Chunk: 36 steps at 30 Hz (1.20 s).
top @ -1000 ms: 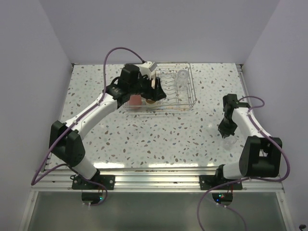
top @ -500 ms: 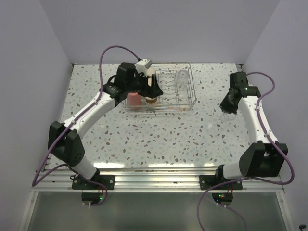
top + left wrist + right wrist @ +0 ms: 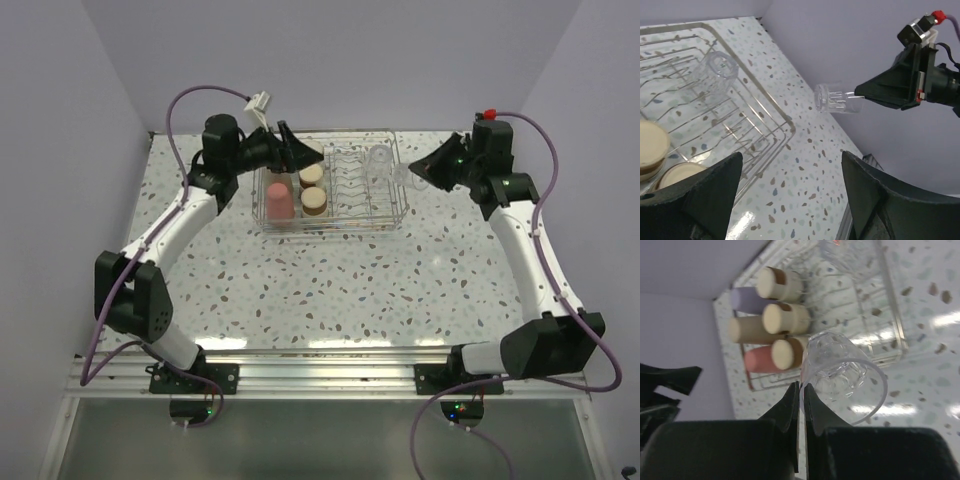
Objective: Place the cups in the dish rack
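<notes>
Clear, the held cup (image 3: 845,372) is the one not yet loaded. It is taken by its rim in the right gripper (image 3: 801,390), whose jaws are clamped together on the thin wall. It is carried in the air, tipped on its side, at 3 o'clock of the rack (image 3: 791,131), close to the rim; whether it is already over the rim cannot be told. The left gripper (image 3: 791,156) is seen with its jaws wide apart and nothing between them, hanging over the rack's 10 o'clock corner. Seven cups are counted inside the rack from the right wrist view. Six are clustered at 9 o'clock: three tan-topped cups (image 3: 780,317), one lavender cup (image 3: 742,297), one beige cup (image 3: 745,330) and one pink cup (image 3: 757,361). At 2 o'clock a second clear cup (image 3: 715,75) is standing upside down. Two clear cups are thus counted, one loaded and one carried, making eight cups in all, with one rack and two grippers. In the top view part of the cluster is hidden under the left gripper, so only the pink cup and two tan tops are made out there. No other cup is made out outside the rack, so the task is judged nearly done: the held cup is left to be brought over the rack, lowered into free space and released.
</notes>
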Available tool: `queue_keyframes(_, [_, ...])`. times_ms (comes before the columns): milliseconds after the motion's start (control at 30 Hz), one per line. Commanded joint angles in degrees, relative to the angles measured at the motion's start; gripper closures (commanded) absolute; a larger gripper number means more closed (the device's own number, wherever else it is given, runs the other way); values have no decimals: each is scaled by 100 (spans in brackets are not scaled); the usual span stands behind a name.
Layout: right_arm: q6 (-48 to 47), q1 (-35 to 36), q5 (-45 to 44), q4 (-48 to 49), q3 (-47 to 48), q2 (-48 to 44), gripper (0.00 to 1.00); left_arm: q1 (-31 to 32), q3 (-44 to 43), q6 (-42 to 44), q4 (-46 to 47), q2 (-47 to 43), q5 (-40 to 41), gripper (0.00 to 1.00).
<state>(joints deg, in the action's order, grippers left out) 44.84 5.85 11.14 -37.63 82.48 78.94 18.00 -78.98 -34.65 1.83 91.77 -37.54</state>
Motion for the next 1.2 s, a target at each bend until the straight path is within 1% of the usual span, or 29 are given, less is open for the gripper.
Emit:
queue_keyframes(0, [1183,30,1275,2035,-144,-283,100,-16,356,-1234,1835,-71,-1061,17])
queue_keyframes(33, [1333,48,1477,2249,-179,-248,100,-33,496,-1863,2735,-62,-1158,16])
queue_keyframes(100, [1685,118,1567,2881,-241,-195,100,-77,901,-2552,3680,8,-1308,15])
queue_keyframes(133, [1799,197,1593,3066,-284,-177,100,-86,1015,-3182,4529,51,-1317,15])
queue_keyframes(200, [2097,250,1742,3566,-267,-81,100,-104,1262,-3730,5246,245,-1352,15])
queue_keyframes(233, [2186,329,1786,3700,-224,-45,100,-112,1297,-4116,5771,306,-1361,15])
queue_keyframes(267, [2248,373,1813,3736,-154,-10,100,-121,1341,-4267,5968,420,-1379,14])
queue_keyframes(333, [2214,539,1822,3675,74,77,100,-139,1368,-4461,6293,482,-1379,14])
queue_keyframes(400, [2169,654,1804,3622,163,113,100,-148,1368,-4480,6365,526,-1361,14])
queue_keyframes(533, [2292,979,1813,3736,111,131,100,-148,1368,-4830,6909,658,-1353,12])
queue_keyframes(567, [2388,1023,1813,3919,85,139,100,-156,1350,-4875,6997,728,-1361,12])
queue_keyframes(733, [2486,1392,1778,4141,154,227,100,-183,1376,-4980,7164,816,-1318,11])
queue_keyframes(767, [2468,1445,1769,4141,172,262,100,-209,1437,-5085,7313,860,-1256,11])
queue_keyframes(800, [2468,1507,1752,4123,190,271,100,-226,1464,-5208,7663,895,-1238,11])
queue_keyframes(900, [2477,1796,1708,4114,146,333,100,-288,1552,-5831,8357,1071,-1116,11])
queue_keyframes(1000, [2459,2007,1646,4123,76,377,100,-350,1614,-6087,8781,1168,-1010,11])
queue_keyframes(1167, [2337,2131,1576,3992,102,412,100,-420,1605,-6000,8686,1080,-1010,14])
